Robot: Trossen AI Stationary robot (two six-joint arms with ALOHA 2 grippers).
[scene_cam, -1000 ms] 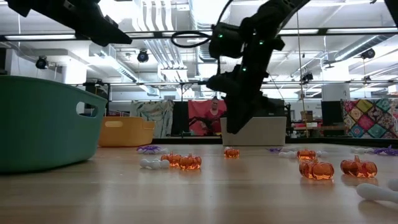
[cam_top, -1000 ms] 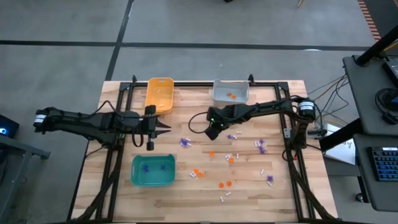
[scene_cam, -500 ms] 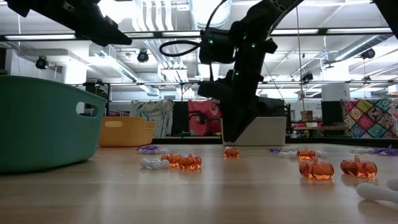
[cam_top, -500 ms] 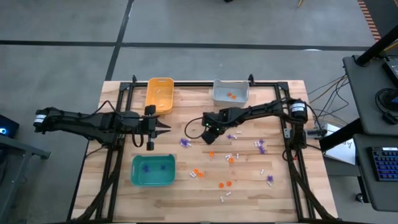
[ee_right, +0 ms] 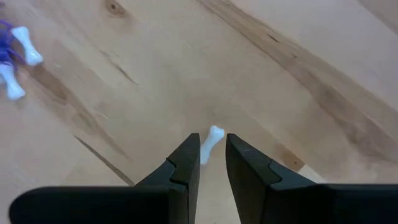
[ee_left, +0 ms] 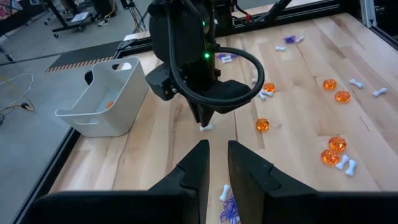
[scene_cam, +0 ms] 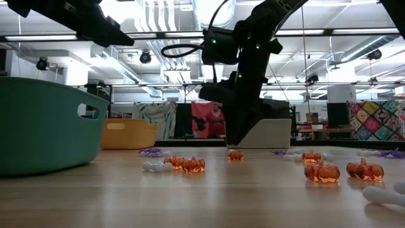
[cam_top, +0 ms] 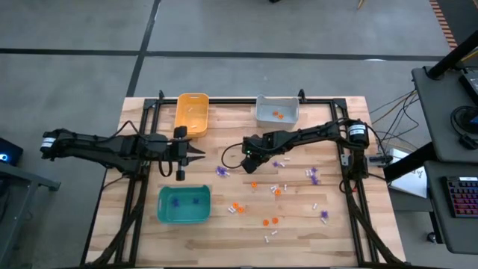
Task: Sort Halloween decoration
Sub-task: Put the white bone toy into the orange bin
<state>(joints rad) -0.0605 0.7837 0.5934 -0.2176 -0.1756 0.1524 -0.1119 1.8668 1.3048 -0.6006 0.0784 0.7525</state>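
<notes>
Small trinkets lie loose on the wooden table: purple spiky ones (cam_top: 222, 171), orange pumpkins (cam_top: 237, 208) and white bones (cam_top: 274, 188). My right gripper (cam_top: 247, 167) points steeply down at mid-table, open by a narrow gap. One white bone (ee_right: 211, 140) lies flat on the wood, one end between the fingertips and the other sticking out past them. The left wrist view shows this bone (ee_left: 206, 128) right under the right gripper's tips (ee_left: 204, 123). My left gripper (cam_top: 200, 155) hovers at the left, level, narrowly open with nothing in it. My right gripper comes at the white bone from above, slanting, with a fingertip (ee_right: 189, 155) on either side of the bone's near end (ee_right: 204, 155). The bone lies on the table. I cannot tell whether the fingers touch it.
A yellow bin (cam_top: 191, 113) and a grey bin (cam_top: 277, 110) holding orange pieces stand at the far edge. A teal bin (cam_top: 184, 204) with purple pieces sits near left. Black frame rails (cam_top: 140, 187) run along the table's sides.
My right gripper has gone a little toward the table's left and near edges, sinking slightly and rolling about its own line. It has come over the white bone and is still sinking slowly. Its finger gap looks the same.
</notes>
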